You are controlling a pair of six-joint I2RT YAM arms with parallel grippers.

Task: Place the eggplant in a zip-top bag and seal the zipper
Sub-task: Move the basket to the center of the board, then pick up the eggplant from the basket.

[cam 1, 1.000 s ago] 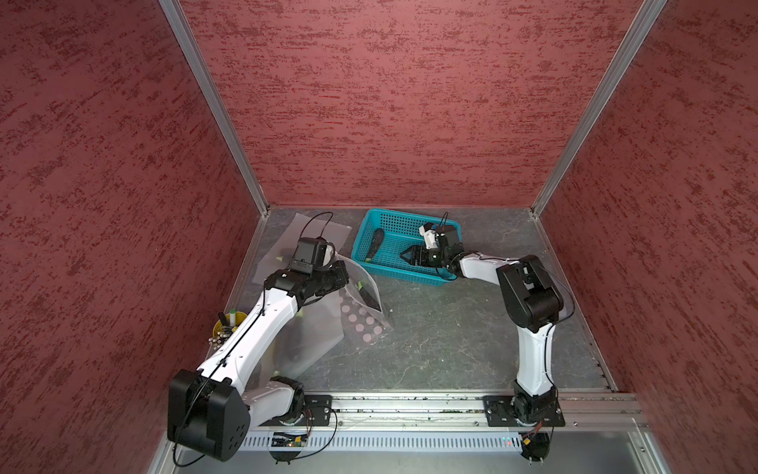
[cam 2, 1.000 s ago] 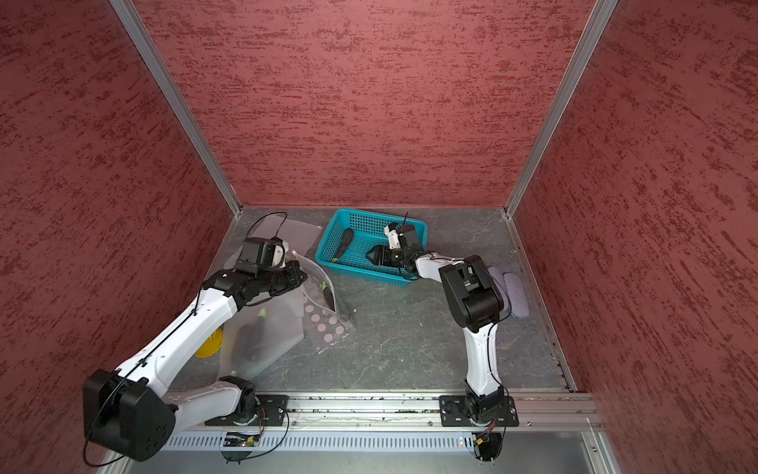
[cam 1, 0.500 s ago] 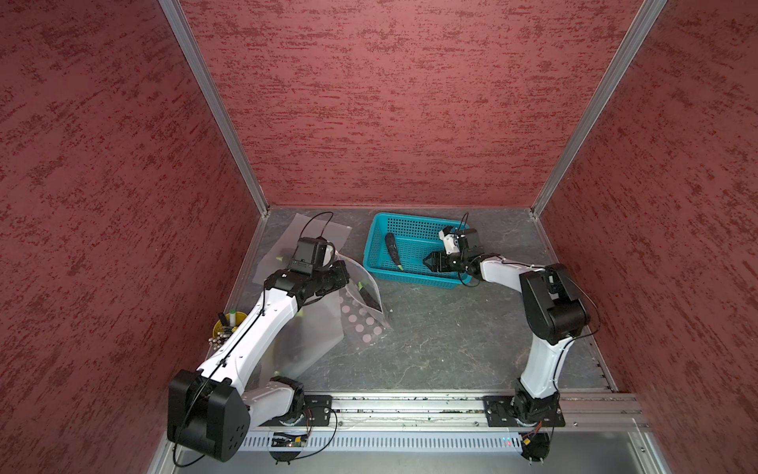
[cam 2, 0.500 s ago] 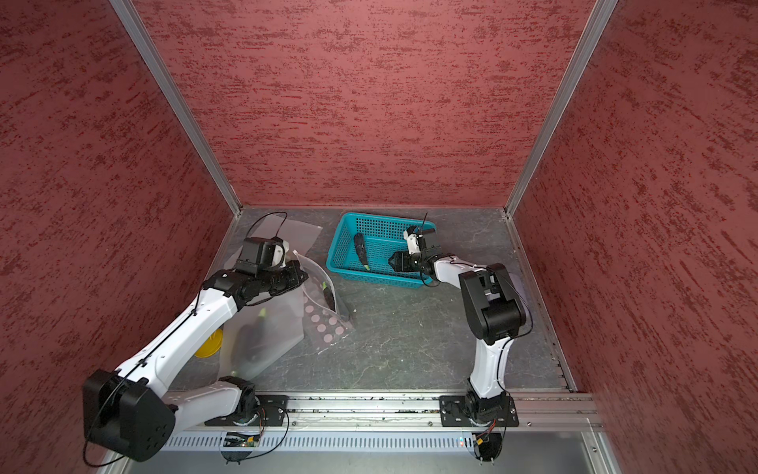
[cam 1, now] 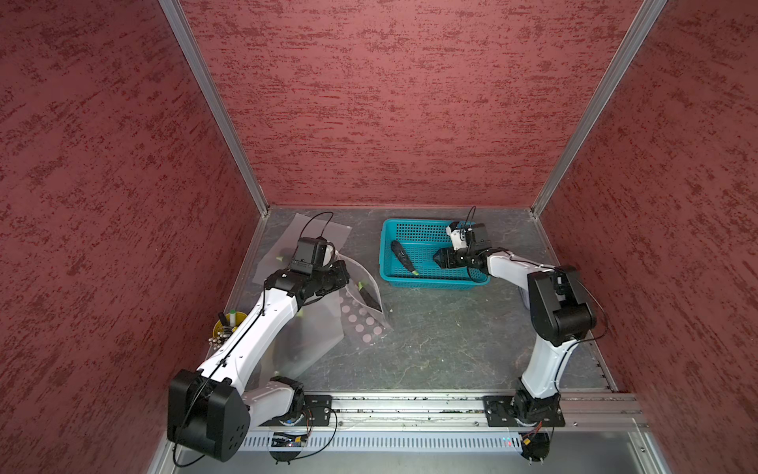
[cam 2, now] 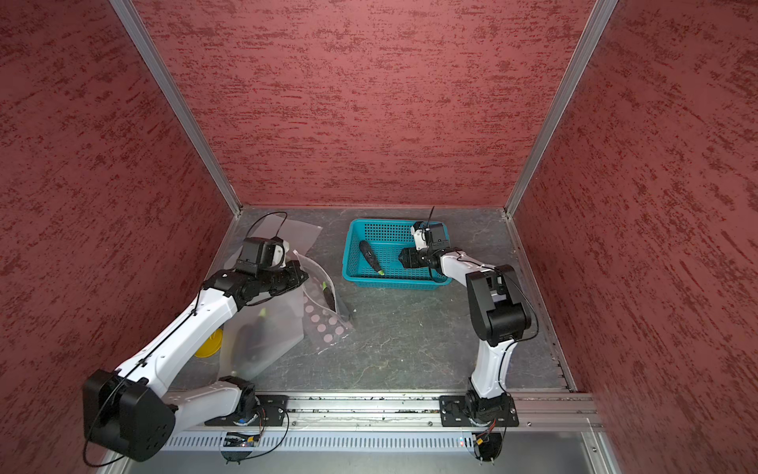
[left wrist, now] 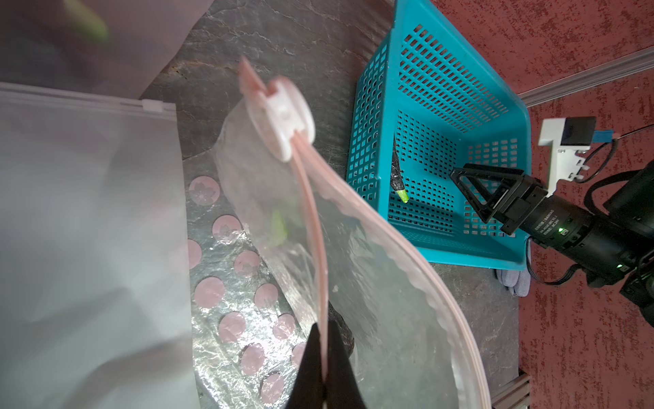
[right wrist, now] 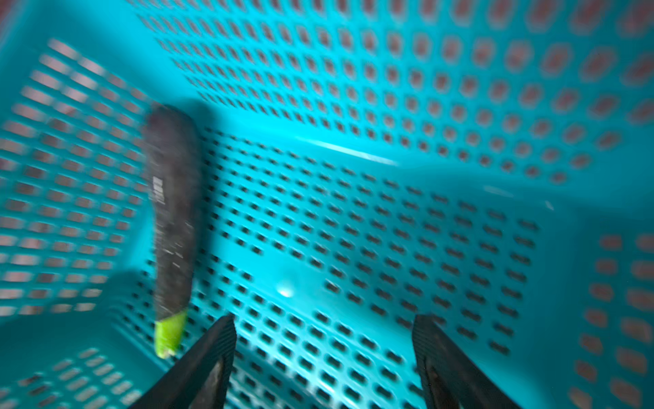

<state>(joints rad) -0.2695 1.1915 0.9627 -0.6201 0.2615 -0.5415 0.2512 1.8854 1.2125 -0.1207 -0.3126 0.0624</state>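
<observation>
Right wrist view: right tool [right wrist: 325, 322], jaws wide and empty, hovers inside the basket [right wrist: 389, 70], eggplant [right wrist: 173, 219] lying just beside one finger [right wrist: 212, 354]. Left tool [left wrist: 323, 340] pinches the bag [left wrist: 371, 283] rim, mouth open. Grasping, bagging and sealing are left.

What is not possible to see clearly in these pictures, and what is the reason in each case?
- Yellow cup: both top views, left arm covers part; contents too small.
- Dark shape in frosted bag: top view, plastic blurs it.
- Eggplant in basket: right wrist view, motion blur hides surface detail.
- Left gripper: left wrist view, picture edge cuts it; only tips, shut on zip-top bag, show.
</observation>
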